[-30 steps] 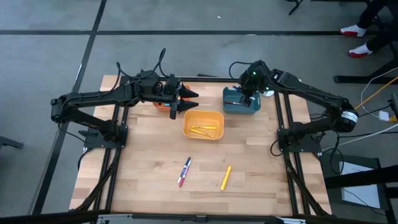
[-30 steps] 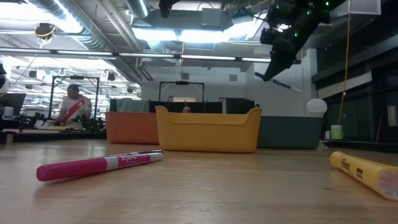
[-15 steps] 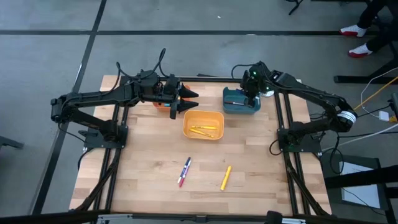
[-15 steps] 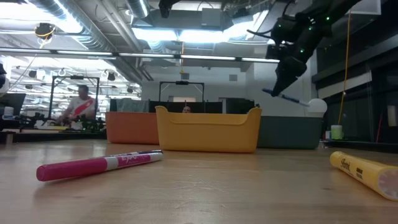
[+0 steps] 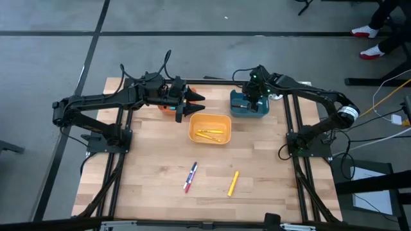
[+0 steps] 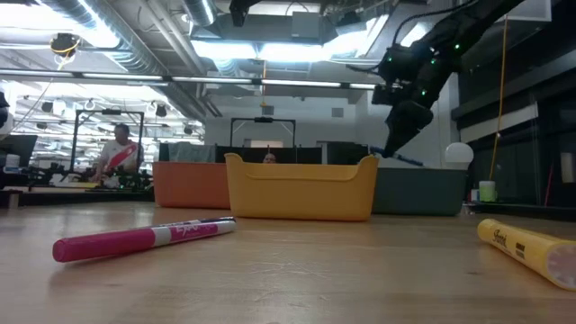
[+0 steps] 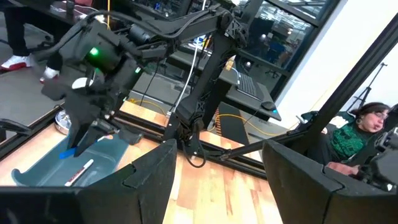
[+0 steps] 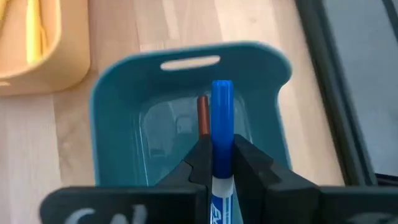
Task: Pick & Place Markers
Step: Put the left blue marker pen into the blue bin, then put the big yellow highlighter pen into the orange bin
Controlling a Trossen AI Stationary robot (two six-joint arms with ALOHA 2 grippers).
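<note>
While over teal bin (image 8: 118, 112), R gripper (image 8: 214, 158) clamps blue marker (image 8: 222, 118)

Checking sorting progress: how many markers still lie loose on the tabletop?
3: a pink marker, a blue marker against it and a yellow marker near the front edge; others sit in bins or a gripper.

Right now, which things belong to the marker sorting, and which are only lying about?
Job:
- blue marker in right fingers
- teal bin
- yellow bin
- pink marker and the blue marker against it
- yellow marker

Lying about:
- white ball
- cables
</note>
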